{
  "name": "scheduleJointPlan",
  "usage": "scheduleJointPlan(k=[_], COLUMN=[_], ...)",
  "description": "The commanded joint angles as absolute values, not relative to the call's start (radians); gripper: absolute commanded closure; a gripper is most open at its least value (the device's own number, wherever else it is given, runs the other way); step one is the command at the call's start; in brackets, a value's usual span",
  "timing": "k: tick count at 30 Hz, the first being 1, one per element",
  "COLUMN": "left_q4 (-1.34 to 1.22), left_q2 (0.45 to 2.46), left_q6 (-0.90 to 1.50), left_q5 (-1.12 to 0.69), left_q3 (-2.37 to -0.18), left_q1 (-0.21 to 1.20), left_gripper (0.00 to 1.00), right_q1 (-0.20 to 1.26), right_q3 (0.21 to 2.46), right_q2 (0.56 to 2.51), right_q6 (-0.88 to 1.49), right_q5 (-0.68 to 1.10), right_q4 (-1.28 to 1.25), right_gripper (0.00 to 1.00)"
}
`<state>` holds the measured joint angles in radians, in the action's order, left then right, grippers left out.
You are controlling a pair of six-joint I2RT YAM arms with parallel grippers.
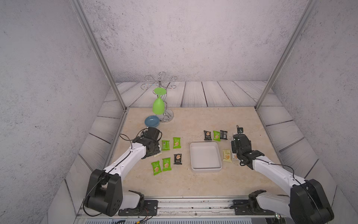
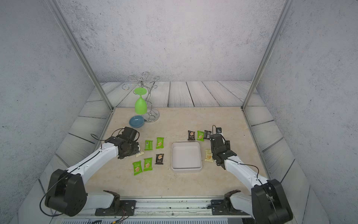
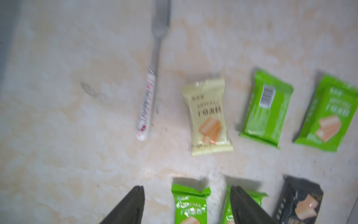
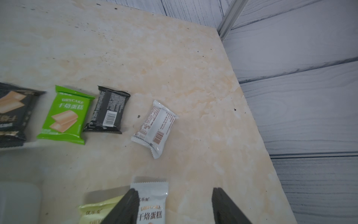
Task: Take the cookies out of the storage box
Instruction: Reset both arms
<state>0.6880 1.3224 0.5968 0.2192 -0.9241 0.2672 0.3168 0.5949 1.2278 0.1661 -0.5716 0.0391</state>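
Down at the near edge, the metal rail (image 1: pixel 193 206) is carrying both arm bases, so let's sweep across from the left. Left arm (image 1: pixel 124 163) is reaching out low over the worktop (image 1: pixel 174 182), and the left claw (image 3: pixel 186 188) is hovering with its jaws spread apart, gripping nothing. Far back on that side, a blue dish (image 1: pixel 152 121) is sitting beside a wire rack (image 1: pixel 168 116), and a green goblet (image 1: pixel 158 105) is hanging upside down from it.

The left wrist view is blurring a little, but a fork (image 3: pixel 153 67) with a white patterned handle is lying flat on the worktop. Near it, a pale yellow packet (image 3: pixel 209 116) is lying face up. Moving on, four green packets (image 1: pixel 165 145) and a black packet (image 1: pixel 177 159) are lying loosely spread, none touching.

Centre stage, the storage box (image 1: pixel 206 170) is showing only its bare white floor. The cookies (image 1: pixel 176 143) are all lying out on the worktop, on either side of the box and behind it. Just behind its far wall, a row of three packets (image 1: pixel 216 135) is lining up black, green, black.

Over to the right, a cream packet (image 1: pixel 227 155) is lying just beside the box wall. Right arm (image 1: pixel 275 172) is stretching in above it, and the right claw (image 4: pixel 175 190) is hovering with its jaws parted. One finger is crossing the edge of a face-up white packet (image 4: pixel 155 201), though whether it is touching, I can't tell. Beyond that, a face-down white packet (image 4: pixel 155 128) is lying tilted, barcode showing.
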Motion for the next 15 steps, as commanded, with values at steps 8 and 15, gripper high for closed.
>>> scheduleJointPlan(k=[8,15], left_q4=[0.006,-0.247], left_q2=[1.231,1.366], left_q6=[0.112,0.089], left_q5=[0.323,0.233], left_q3=[-0.713,-0.646], left_q1=[-0.028,-0.043], left_gripper=[0.16,0.16], right_q1=[0.124,0.035], right_q3=[0.502,0.437], right_q2=[1.39,1.473], right_q6=[0.172,0.135], right_q5=[-0.49,-0.298], right_q4=[-0.478,-0.693], right_gripper=[0.33,0.01])
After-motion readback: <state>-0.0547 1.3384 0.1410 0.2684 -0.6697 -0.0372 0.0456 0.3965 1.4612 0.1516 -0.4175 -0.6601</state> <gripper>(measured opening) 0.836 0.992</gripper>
